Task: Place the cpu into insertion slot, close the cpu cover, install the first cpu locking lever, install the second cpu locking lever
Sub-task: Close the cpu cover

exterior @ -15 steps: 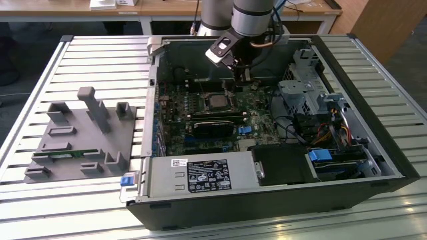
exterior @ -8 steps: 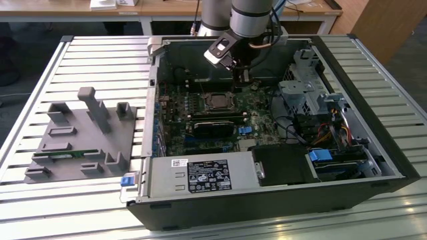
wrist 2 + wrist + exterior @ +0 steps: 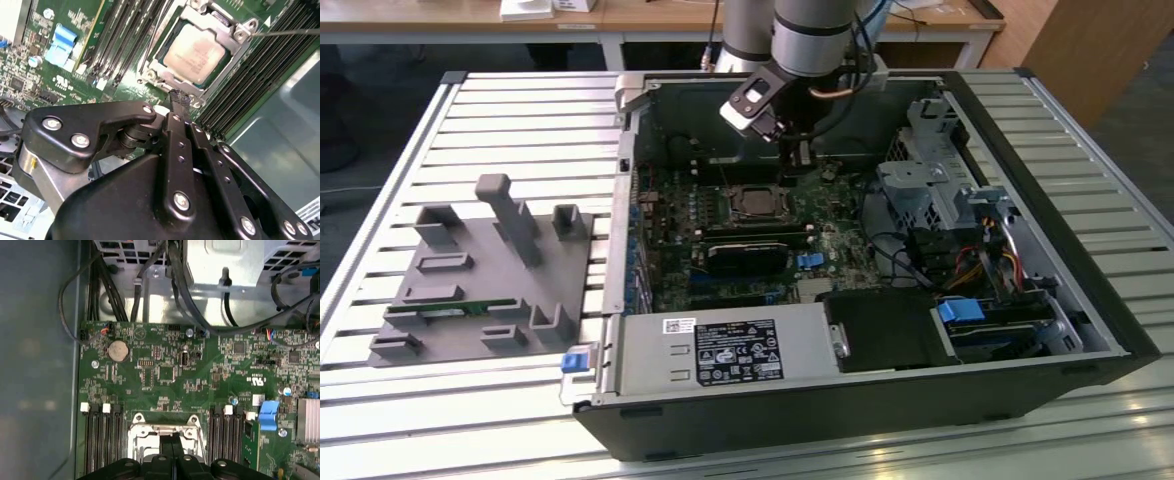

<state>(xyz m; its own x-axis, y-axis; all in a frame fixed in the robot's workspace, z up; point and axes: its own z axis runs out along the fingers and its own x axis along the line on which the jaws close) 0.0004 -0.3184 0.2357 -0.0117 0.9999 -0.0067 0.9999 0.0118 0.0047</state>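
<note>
Slatted table, tool near cpu

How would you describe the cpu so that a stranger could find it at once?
Look into the open black case, at the green board. Between the long black memory slots sits a silver cover; the cpu is the flat, dull grey square in its window.

The white label on the grey power supply box carries print too small to read.
</note>
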